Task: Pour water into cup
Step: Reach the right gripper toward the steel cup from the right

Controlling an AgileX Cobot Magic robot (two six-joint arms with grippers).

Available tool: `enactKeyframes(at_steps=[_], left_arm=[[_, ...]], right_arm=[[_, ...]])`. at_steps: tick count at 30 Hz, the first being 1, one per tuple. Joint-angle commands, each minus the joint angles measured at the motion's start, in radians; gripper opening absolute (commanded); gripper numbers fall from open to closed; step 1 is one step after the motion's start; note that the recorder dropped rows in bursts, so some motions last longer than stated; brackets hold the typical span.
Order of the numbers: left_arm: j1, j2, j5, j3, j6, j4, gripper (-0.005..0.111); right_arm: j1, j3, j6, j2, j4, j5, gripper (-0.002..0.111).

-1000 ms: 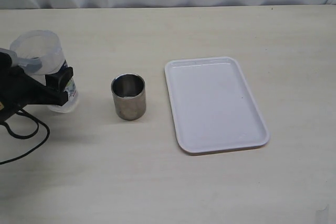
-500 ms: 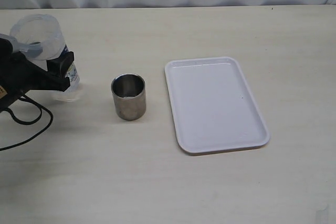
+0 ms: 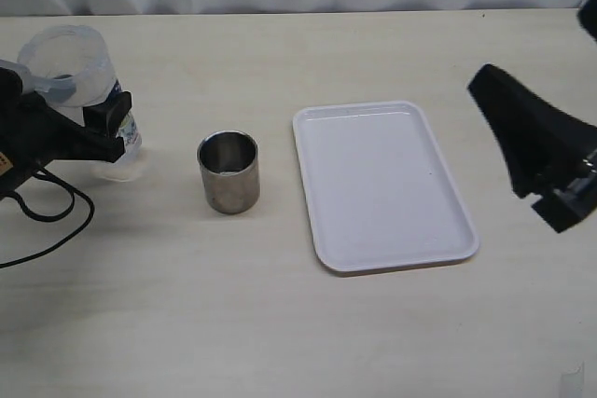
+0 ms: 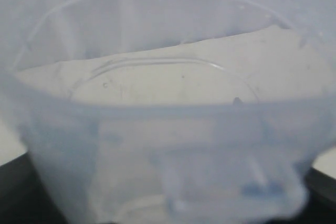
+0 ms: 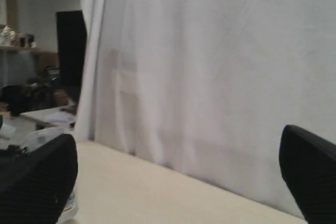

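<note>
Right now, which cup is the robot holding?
The see-through plastic container with the blue label, clamped by the left fingers; the steel cup stands free.

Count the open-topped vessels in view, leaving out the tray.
2. The short grey stainless-steel cup stands just left of the white rectangular tray; the taller translucent plastic container with a blue label is at far left. Nothing seems hidden.

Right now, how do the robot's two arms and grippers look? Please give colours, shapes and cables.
Both are matt black. The left gripper is blocky, with square-ended fingers, and a thin black cable loops from it over the table. The right gripper has broad fingers tapering to rounded tips.
</note>
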Motion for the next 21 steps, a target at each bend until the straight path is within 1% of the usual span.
enactKeyframes(at_steps=[1,2,3,8,10,14,21], left_arm=[[-0.002,-0.003,-0.042,-0.008,-0.011,-0.003,0.000],[-0.002,-0.003,-0.042,-0.008,-0.011,-0.003,0.000],[-0.002,-0.003,-0.042,-0.008,-0.011,-0.003,0.000],[-0.002,-0.003,-0.042,-0.008,-0.011,-0.003,0.000],[-0.002,-0.003,-0.042,-0.008,-0.016,-0.003,0.000],[-0.002,-0.003,-0.042,-0.008,-0.016,-0.003,0.000],[-0.002,-0.003,-0.042,-0.008,-0.018,-0.003,0.000]], right_arm=[[0.002,-0.079,0.016,0.289,-0.145,-0.187,0.097],[0.002,-0.091,0.012,0.345,-0.162,-0.221,0.097],[0.002,-0.123,-0.011,0.452,-0.198,-0.279,0.097],[0.008,-0.234,-0.024,0.736,-0.312,-0.279,0.097],[0.070,-0.302,-0.038,0.845,-0.313,-0.279,0.097],[0.208,-0.404,-0.116,0.989,-0.285,-0.279,0.097],[0.295,-0.533,-0.116,1.108,-0.250,-0.278,0.097]])
